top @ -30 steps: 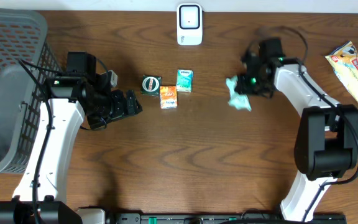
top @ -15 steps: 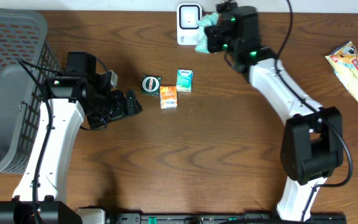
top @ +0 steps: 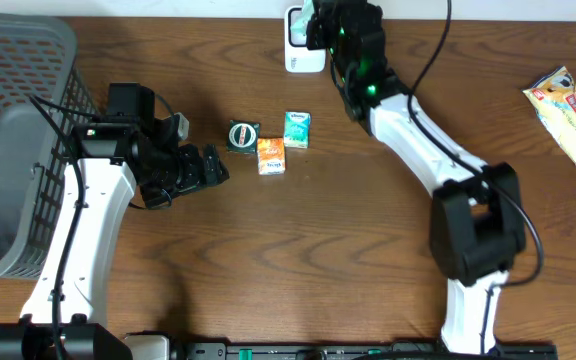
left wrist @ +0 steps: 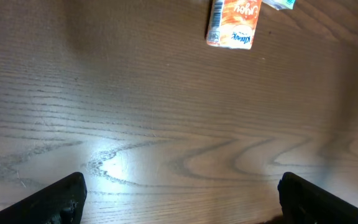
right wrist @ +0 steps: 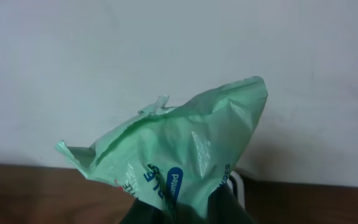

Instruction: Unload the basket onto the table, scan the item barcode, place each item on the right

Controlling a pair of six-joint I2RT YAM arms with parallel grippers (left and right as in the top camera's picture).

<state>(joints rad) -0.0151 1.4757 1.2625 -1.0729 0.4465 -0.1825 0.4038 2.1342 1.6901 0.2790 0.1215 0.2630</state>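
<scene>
At the left side of the table (top: 368,250), the left gripper (top: 218,165) has not moved over the last second; its jaws stand wide apart, holding nothing, above bare wood. Just beyond it lie a tin (top: 242,136), an orange box (left wrist: 234,22) and a teal pack (top: 297,129), all where they were. The box carries script lettering and small print along one edge, too blurred to read.

Farther back, the right gripper (top: 320,25) has swung from the mid-right of the table to the far edge, right over the scanner (top: 294,60). It is clenched on the green pouch (right wrist: 179,162), which hangs in front of the wall. So the item looks presented for scanning; whether its barcode faces the window cannot be told. A blue oval label and dark lettering show on the pouch, unreadable.
</scene>
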